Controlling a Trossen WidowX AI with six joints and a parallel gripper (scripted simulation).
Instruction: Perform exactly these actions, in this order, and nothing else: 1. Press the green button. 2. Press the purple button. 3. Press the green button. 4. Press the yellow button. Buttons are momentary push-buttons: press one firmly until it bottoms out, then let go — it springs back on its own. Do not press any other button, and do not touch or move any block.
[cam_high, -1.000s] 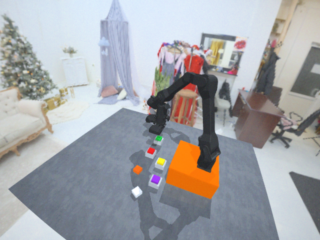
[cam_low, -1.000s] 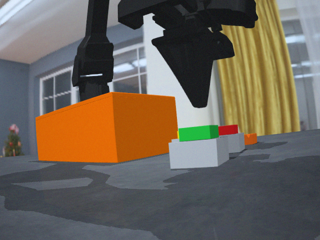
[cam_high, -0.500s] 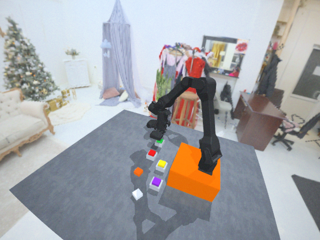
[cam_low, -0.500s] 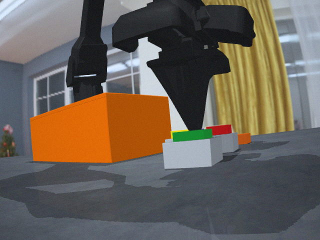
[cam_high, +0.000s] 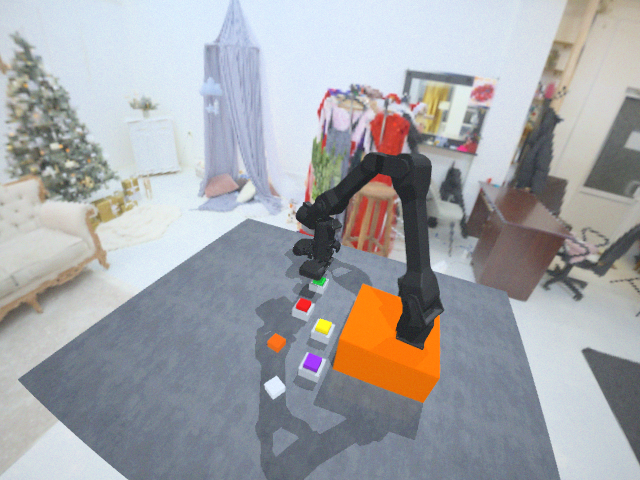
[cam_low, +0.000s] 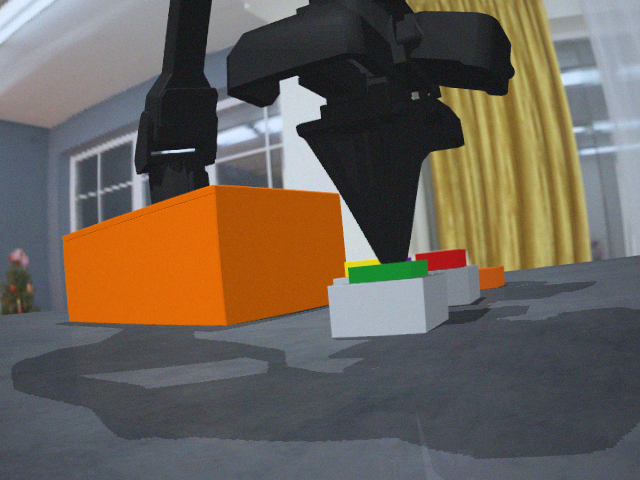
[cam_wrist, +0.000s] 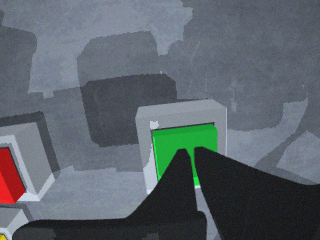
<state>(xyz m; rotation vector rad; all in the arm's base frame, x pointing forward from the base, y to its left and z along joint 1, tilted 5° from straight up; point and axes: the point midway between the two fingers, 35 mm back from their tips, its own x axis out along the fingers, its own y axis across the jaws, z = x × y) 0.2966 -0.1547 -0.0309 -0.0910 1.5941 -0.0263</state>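
Note:
My gripper (cam_high: 318, 277) (cam_low: 393, 260) (cam_wrist: 190, 156) is shut and empty, pointing down, with its fingertips touching the top of the green button (cam_high: 320, 282) (cam_low: 382, 273) (cam_wrist: 172, 139). The green cap is partly pushed in but still stands a little above its light grey housing. The yellow button (cam_high: 324, 326) (cam_low: 358, 264) is up; only its corner shows in the wrist view (cam_wrist: 3, 237). The purple button (cam_high: 312, 362) is up in the top view; it is almost wholly hidden behind the green button and the fingers in the exterior view.
The red button (cam_high: 303, 304) (cam_low: 440, 259) (cam_wrist: 8, 175) stands beside the green one. An orange block (cam_high: 276, 342) (cam_low: 491, 277) and a white block (cam_high: 274, 387) lie on the outer side of the buttons. A big orange box (cam_high: 382, 361) (cam_low: 144, 268) under the arm's base stands close to yellow and purple.

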